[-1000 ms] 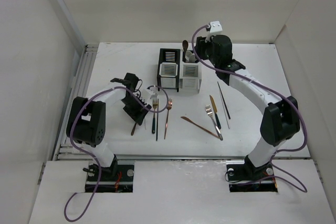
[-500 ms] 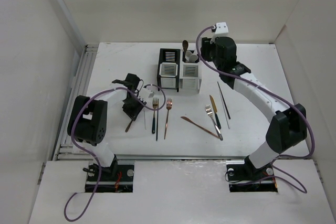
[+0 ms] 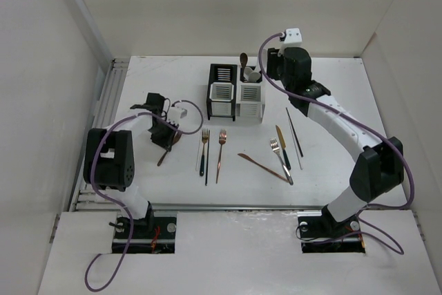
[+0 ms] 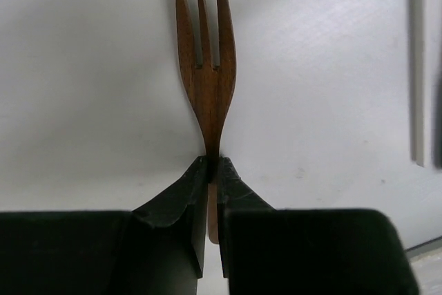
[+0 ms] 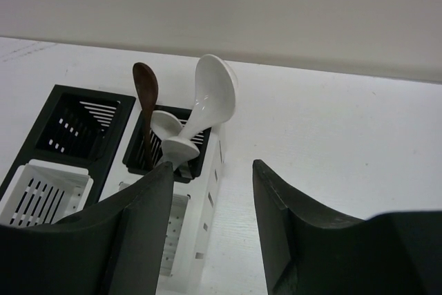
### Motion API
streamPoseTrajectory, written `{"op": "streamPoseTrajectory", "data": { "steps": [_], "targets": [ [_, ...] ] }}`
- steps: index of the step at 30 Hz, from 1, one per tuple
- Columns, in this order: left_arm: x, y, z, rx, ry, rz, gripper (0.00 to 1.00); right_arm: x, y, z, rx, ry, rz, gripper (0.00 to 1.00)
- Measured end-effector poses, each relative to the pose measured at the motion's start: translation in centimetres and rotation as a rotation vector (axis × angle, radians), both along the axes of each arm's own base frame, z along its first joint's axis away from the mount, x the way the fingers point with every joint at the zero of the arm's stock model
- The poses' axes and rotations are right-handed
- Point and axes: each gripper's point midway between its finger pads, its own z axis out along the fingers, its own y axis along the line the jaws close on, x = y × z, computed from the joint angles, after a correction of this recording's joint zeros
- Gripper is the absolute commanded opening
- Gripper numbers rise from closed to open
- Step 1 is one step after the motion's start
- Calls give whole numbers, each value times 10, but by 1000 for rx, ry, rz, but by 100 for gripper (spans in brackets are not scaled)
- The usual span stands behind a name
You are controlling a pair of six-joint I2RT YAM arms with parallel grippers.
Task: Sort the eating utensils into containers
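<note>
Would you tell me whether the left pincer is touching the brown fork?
Touching. The left wrist view shows the left pincer shut on the handle of the brown fork, with no gap.

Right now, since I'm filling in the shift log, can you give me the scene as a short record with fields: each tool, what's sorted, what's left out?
left tool: shut on the handle of a wooden fork, tines pointing away from it
right tool: open, nothing between its fingers, near the black holder
sorted: brown spoon and white spoons standing in that black holder
left out: copper fork, silver fork, knives and chopsticks lying on the table
</note>
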Motion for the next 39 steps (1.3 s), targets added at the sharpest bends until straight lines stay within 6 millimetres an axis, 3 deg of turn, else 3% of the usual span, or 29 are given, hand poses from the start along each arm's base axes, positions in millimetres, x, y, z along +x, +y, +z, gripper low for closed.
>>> {"op": "streamPoseTrajectory", "data": {
  "steps": [3,6,9,11,14,17,19,21,23,29,31,36,39],
  "targets": [
    [26,13,10,-12,-51,60,0,1,-1,3,1,-4,-4,54],
    [64,15,41,-33,-159,82,0,2,-4,5,2,-9,-13,53],
    [115,4,91,-88,-337,78,0,3,-6,5,3,-11,-20,53],
    [161,-6,151,-155,-531,72,0,3,-8,5,3,-11,-25,53],
    [212,-27,233,-275,-788,54,0,4,-10,6,2,-11,-31,53],
    [246,-54,293,-420,-996,26,0,5,-13,6,2,-11,-36,53],
    [259,-81,311,-526,-1071,-14,0,5,-13,6,2,-12,-39,53],
    [268,-110,312,-621,-1093,-59,0,4,-15,7,2,-15,-46,53],
    [278,-141,298,-700,-1076,-102,0,3,-20,10,3,-22,-57,53],
    [288,-204,226,-822,-929,-143,0,-14,-48,19,7,-44,-115,53],
    [288,-212,213,-840,-897,-136,0,-22,-59,19,5,-47,-137,53],
    [287,-214,213,-871,-912,-129,0,-37,-81,21,-1,-51,-192,56],
    [282,-212,199,-870,-891,-118,7,-44,-89,17,-11,-34,-213,68]
  ]
}}
